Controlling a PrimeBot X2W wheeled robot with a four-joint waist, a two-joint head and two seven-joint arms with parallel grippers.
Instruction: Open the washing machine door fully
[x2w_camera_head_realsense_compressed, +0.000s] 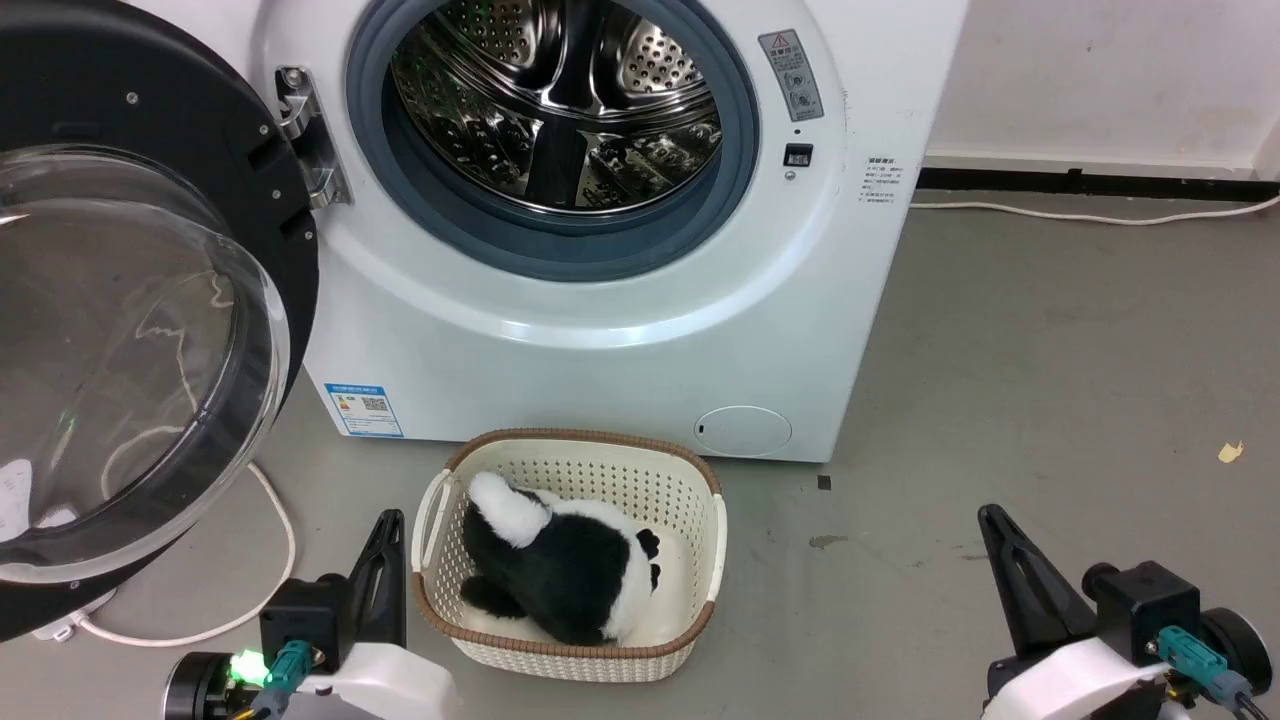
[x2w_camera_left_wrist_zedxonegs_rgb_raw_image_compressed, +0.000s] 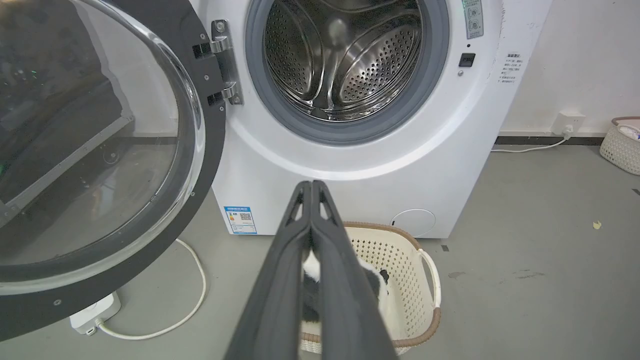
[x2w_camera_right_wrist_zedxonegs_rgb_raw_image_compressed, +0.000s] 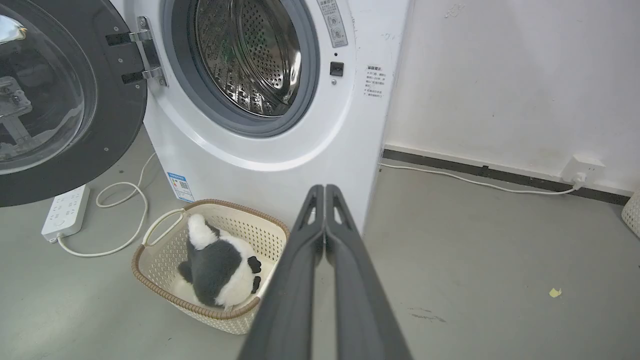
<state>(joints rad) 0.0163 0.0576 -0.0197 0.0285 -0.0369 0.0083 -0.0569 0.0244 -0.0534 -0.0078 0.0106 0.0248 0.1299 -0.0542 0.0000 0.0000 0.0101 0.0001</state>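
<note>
From the head, the washing machine door (x2w_camera_head_realsense_compressed: 130, 330) stood swung wide at nine o'clock, hinged clear of the drum (x2w_camera_head_realsense_compressed: 560, 90) at twelve. The left gripper (x2w_camera_head_realsense_compressed: 390, 520) sat at seven o'clock and the right gripper (x2w_camera_head_realsense_compressed: 992, 515) at five, both well apart from the door. A basket (x2w_camera_head_realsense_compressed: 580, 440) lay at six.

From the left wrist, the door (x2w_camera_left_wrist_zedxonegs_rgb_raw_image_compressed: 100, 150) filled nine o'clock. The left gripper (x2w_camera_left_wrist_zedxonegs_rgb_raw_image_compressed: 312, 184) had its jaws pressed together on nothing.

From the right wrist, the door (x2w_camera_right_wrist_zedxonegs_rgb_raw_image_compressed: 55, 95) sat at ten o'clock. The right gripper (x2w_camera_right_wrist_zedxonegs_rgb_raw_image_compressed: 325, 187) was likewise closed and empty.

The opening looked all but finished. Any last step would call for the left arm to reach the rim and nudge it farther toward nine, clear of the basket.
</note>
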